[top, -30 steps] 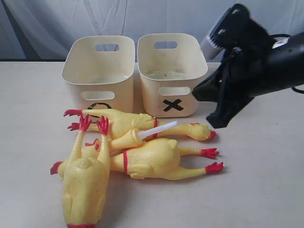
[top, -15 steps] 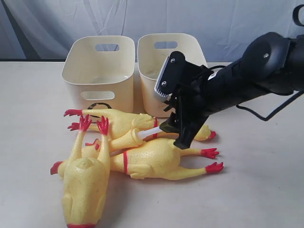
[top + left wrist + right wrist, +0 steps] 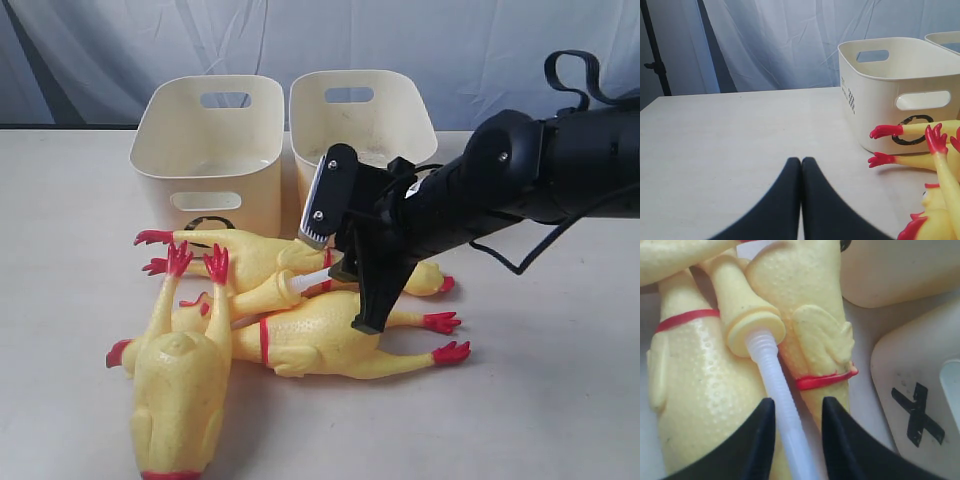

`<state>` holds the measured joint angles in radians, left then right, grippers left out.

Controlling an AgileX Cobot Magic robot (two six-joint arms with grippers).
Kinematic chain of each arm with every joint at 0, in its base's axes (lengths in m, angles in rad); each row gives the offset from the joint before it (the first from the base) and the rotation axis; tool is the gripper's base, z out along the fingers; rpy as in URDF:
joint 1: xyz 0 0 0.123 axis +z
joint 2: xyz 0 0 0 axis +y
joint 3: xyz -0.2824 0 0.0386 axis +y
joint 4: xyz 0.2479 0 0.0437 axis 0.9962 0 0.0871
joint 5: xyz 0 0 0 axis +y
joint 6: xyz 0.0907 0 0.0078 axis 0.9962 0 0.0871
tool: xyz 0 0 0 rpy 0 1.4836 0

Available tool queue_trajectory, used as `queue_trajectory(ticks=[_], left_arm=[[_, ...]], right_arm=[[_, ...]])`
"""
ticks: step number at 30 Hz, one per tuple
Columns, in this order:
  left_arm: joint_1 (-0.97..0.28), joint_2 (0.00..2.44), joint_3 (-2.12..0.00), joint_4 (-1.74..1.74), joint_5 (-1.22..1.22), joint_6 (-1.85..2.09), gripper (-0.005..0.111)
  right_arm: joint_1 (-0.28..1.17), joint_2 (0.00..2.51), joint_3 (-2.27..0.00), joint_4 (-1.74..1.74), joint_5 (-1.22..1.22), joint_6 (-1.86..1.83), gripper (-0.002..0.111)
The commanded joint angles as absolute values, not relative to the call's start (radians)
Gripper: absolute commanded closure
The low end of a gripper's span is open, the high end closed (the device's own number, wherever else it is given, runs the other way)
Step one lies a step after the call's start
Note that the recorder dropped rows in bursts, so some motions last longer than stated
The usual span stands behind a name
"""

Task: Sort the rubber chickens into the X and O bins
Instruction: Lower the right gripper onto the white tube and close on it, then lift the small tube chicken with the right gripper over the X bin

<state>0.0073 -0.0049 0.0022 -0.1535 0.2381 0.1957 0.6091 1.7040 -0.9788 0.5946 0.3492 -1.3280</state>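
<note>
My right pincer [image 3: 355, 292] is hanging over the chicken pile. I am holding its two smooth black fingers [image 3: 760, 440] parted, one on each side of a white ribbed tube [image 3: 772, 375] that is jutting from a flanged yellow collar [image 3: 755, 327]; they are gripping nothing. The rubber chickens [image 3: 320, 335] are lying in a heap on the near side of the bins. Their pebbled yellow bodies are touching, with thin red bands circling them and red feet splaying left and right. The X bin [image 3: 920, 390], cream plastic with rounded corners, is standing just beyond the heap on the right. The O bin [image 3: 210, 150] is standing just beside it on the left. My left pincer [image 3: 801, 165] is clenched on nothing, its fingers pressing together above the matte pale table [image 3: 730, 140], which is stretching open to the left of the O bin.
</note>
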Motion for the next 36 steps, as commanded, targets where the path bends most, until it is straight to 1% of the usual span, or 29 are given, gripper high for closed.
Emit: queue_trajectory(ticks=[1,17,19,21,23,26,36], left_arm=[[0.008,0.000,0.000,-0.153,0.232,0.196,0.107],[0.008,0.000,0.000,-0.153,0.232,0.196,0.107],[0.008,0.000,0.000,-0.153,0.232,0.196,0.107],[0.008,0.000,0.000,-0.153,0.232,0.196,0.107],[0.008,0.000,0.000,-0.153,0.232,0.196,0.107],[0.008,0.000,0.000,-0.153,0.232,0.196,0.107],[0.008,0.000,0.000,-0.153,0.232,0.196,0.107]], right_arm=[[0.612,1.707,-0.985,0.586,0.346,-1.334,0.077],[0.612,1.725,-0.985,0.576,0.391,-1.334,0.077],[0.612,1.725,-0.985,0.554,0.410,-1.334,0.080],[0.612,1.725,-0.985,0.535,0.426,-1.334,0.087],[0.612,1.725,-0.985,0.522,0.438,-1.334,0.097],[0.612,1.725,-0.985,0.522,0.440,-1.334,0.109],[0.612,1.704,-0.985,0.510,0.442,-1.334,0.109]])
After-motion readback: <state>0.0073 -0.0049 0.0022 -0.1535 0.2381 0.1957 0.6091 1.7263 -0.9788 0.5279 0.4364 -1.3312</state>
